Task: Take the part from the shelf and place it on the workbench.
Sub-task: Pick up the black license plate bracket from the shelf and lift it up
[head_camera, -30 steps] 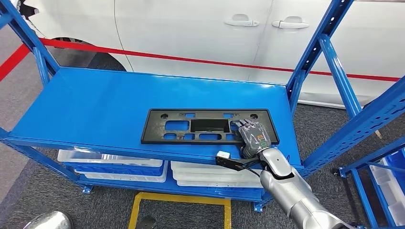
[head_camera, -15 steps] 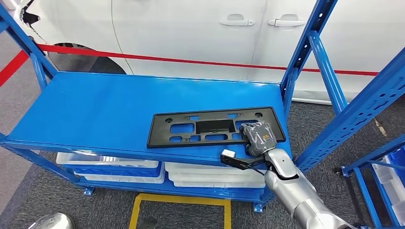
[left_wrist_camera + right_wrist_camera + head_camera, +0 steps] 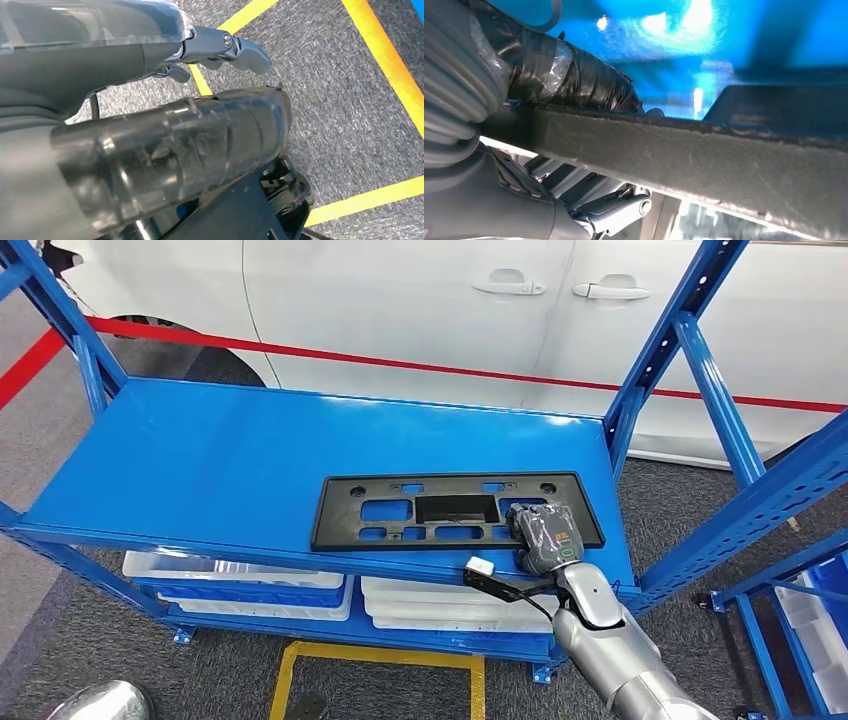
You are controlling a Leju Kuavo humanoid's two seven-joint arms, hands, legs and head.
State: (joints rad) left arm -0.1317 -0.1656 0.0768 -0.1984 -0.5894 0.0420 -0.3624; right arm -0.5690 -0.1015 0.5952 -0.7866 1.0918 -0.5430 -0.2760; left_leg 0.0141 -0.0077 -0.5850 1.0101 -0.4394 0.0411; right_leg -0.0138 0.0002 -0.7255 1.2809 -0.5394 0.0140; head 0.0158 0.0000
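One black license-plate bracket (image 3: 455,511), now shifted toward the blue shelf's (image 3: 200,470) front-right corner, is clamped at its right end by the right robot hand (image 3: 546,537); the left robot hand (image 3: 220,47) holds nothing, its fingers open and nearly straight.

Bright, even overhead light. The head view is sharp, with a soft sheen on the blue shelf (image 3: 220,455) beyond the fingers (image 3: 540,518). In the right wrist view, white glare blooms on the shelf past the fingers, and everything close is blurred. The left wrist view is dimmer, its near parts out of focus.
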